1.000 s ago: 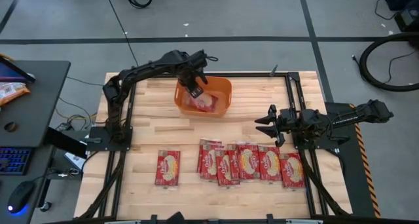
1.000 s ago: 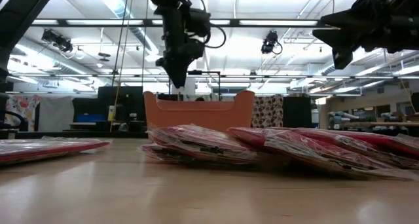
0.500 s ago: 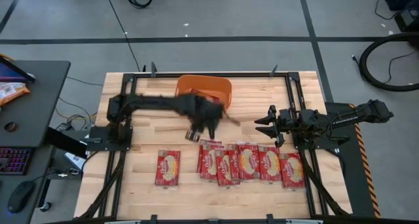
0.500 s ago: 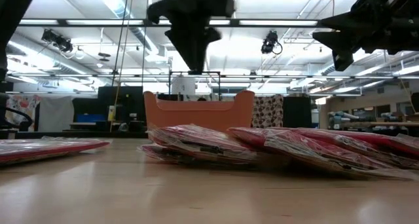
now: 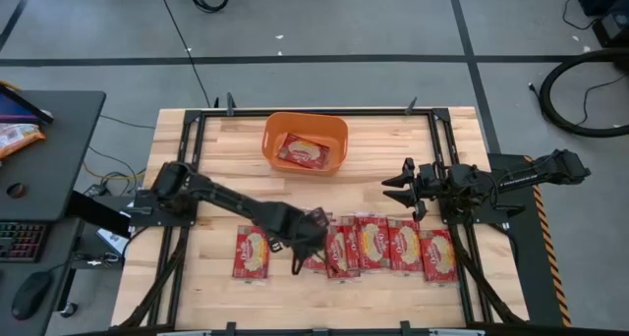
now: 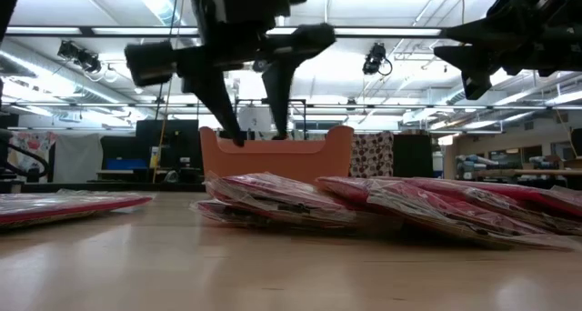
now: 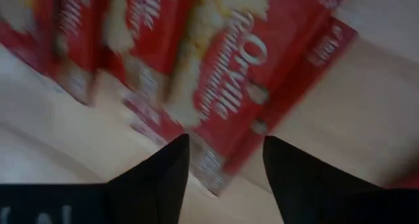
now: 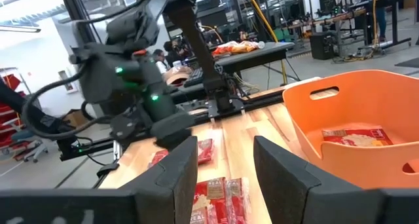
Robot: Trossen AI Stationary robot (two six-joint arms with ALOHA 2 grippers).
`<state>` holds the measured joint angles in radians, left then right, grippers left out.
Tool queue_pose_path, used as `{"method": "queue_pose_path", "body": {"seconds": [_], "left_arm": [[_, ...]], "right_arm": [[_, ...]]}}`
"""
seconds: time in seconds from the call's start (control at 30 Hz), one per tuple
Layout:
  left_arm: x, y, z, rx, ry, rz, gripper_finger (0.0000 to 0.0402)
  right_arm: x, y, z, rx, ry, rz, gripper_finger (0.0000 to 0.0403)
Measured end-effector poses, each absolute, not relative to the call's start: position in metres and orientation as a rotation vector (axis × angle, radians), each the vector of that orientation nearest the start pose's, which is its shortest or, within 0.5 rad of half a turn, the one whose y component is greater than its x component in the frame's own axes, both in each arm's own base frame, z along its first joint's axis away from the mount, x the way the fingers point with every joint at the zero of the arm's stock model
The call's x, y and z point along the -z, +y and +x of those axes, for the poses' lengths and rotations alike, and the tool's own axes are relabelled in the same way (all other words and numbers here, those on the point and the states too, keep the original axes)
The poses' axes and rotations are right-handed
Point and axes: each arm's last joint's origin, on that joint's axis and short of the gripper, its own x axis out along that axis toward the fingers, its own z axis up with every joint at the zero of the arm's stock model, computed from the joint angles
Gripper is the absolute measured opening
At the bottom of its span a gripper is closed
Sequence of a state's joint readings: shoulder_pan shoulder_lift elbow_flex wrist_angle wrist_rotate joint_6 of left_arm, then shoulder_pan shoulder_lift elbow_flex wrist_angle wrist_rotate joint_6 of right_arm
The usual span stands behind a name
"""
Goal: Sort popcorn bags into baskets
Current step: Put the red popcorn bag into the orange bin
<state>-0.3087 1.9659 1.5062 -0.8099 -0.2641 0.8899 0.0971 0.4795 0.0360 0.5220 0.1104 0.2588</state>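
Flat red popcorn bags [image 5: 375, 245] with cream-yellow ovals lie overlapped in a row on the wooden tabletop [image 5: 221, 159]; one rests in the orange plastic tub [image 5: 336, 130]. The left tool [image 5: 311, 259] hovers over the row, fingers spread; the right tool [image 5: 396, 185] waits unclenched.

Orange basket [image 5: 339, 140]: rounded rectangular tub with rolled rim, upright at the table's far centre. One red popcorn bag [image 5: 302, 152] lies flat inside it. Near edge: overlapping row of red bags [image 5: 393, 245] with cream-yellow ovals, about six, partly stacked at the left end. One more bag [image 5: 253, 252] lies flat alone, left of the row.
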Motion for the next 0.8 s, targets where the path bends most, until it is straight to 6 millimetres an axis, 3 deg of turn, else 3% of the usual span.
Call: {"method": "queue_pose_path", "body": {"seconds": [0.17,0.4,0.8], "left_arm": [[-0.186,-0.124,0.373,0.648,1.106,1.222,0.0214],[-0.17,-0.13,0.372,0.649,1.018,1.297,0.0193],[-0.154,-0.127,0.375,0.691,1.022,1.249,0.0112]], "right_arm": [[-0.182,0.009,0.129,0.006,-0.08,0.267,0.0154],[-0.182,0.009,0.129,0.007,-0.08,0.267,0.0154],[-0.182,0.009,0.129,0.007,-0.081,0.267,0.0154]]}}
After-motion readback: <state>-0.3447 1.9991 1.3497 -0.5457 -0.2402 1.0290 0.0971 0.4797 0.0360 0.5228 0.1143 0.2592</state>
